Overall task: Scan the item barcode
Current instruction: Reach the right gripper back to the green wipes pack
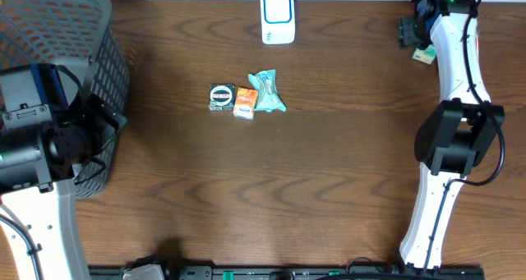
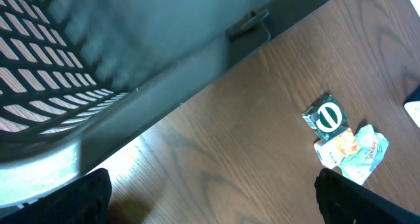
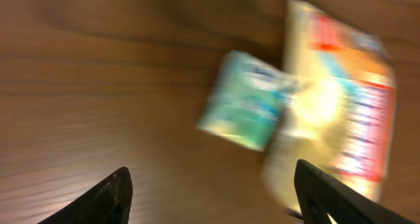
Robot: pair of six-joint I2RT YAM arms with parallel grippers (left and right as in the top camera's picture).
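Three small items lie together mid-table: a dark packet with a round green logo (image 1: pixel 222 97) (image 2: pixel 326 115), an orange packet (image 1: pixel 246 102) (image 2: pixel 338 145) and a teal packet (image 1: pixel 267 91) (image 2: pixel 365 153). The white and blue scanner (image 1: pixel 278 16) stands at the far edge. My right gripper (image 1: pixel 417 27) (image 3: pixel 211 168) is at the far right corner, open and empty. Beyond its fingers, blurred, lie a small teal packet (image 3: pixel 246 99) and a yellow-orange packet (image 3: pixel 341 112). My left gripper (image 2: pixel 213 175) hangs open and empty by the basket, well left of the three items.
A grey mesh basket (image 1: pixel 49 34) (image 2: pixel 98 73) fills the far left corner, right against my left arm (image 1: pixel 49 140). My right arm (image 1: pixel 452 140) runs along the right edge. A small pale item (image 1: pixel 424 56) lies beside the right wrist.
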